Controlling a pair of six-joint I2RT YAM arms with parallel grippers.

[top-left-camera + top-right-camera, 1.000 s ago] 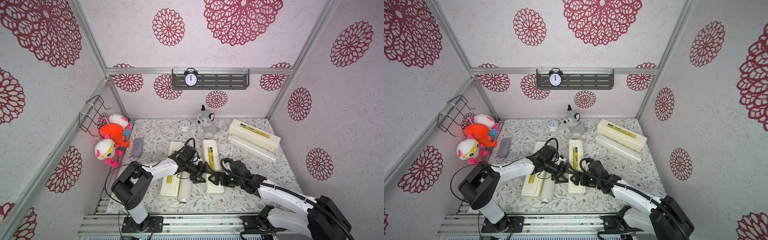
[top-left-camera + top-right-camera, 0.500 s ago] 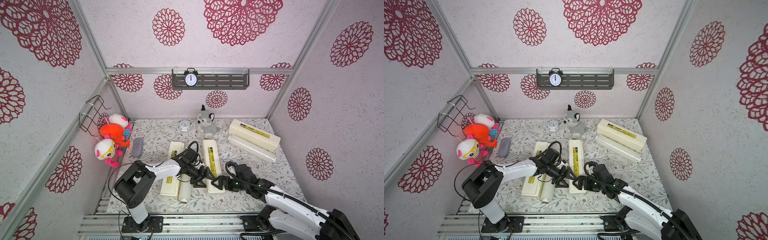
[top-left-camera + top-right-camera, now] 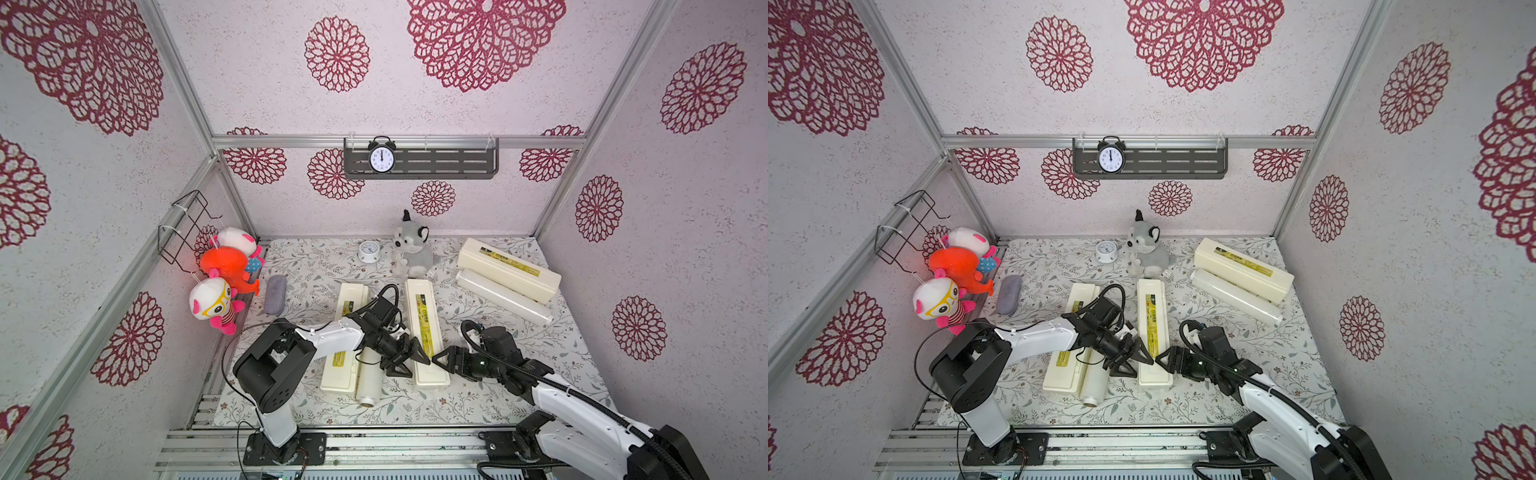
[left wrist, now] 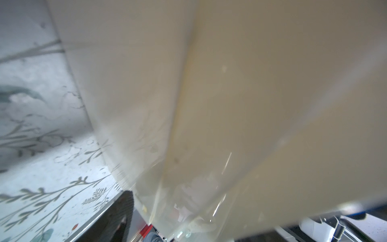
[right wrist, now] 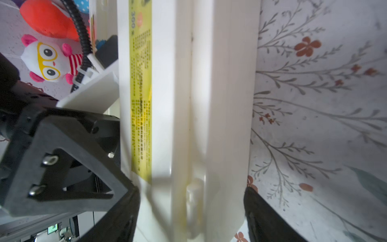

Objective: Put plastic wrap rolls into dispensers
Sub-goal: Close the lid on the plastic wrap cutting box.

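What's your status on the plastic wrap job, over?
Left gripper open beside middle dispenser. Right gripper straddles its near end, grip unclear. Near roll not yet loaded, left arm crossing over it.

Roll [image 3: 368,381] just right of left dispenser [image 3: 337,374]; middle dispenser [image 3: 419,307] further right; second roll [image 3: 503,297] before back-right dispenser [image 3: 509,268].

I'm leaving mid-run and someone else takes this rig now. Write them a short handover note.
Left tool: jaws spread at the left edge of the middle long cream-white plastic dispenser box; nothing seen held.
Right tool: jaws astride that box's right side in the right wrist view; grip uncertain.
One glossy translucent-white wrap roll lies beside the left dispenser box; a second roll lies close alongside the back-right dispenser box. Third roll not in view.
Done: no roll seen loaded; lids look shut from above.
Left: load rolls, close lids.
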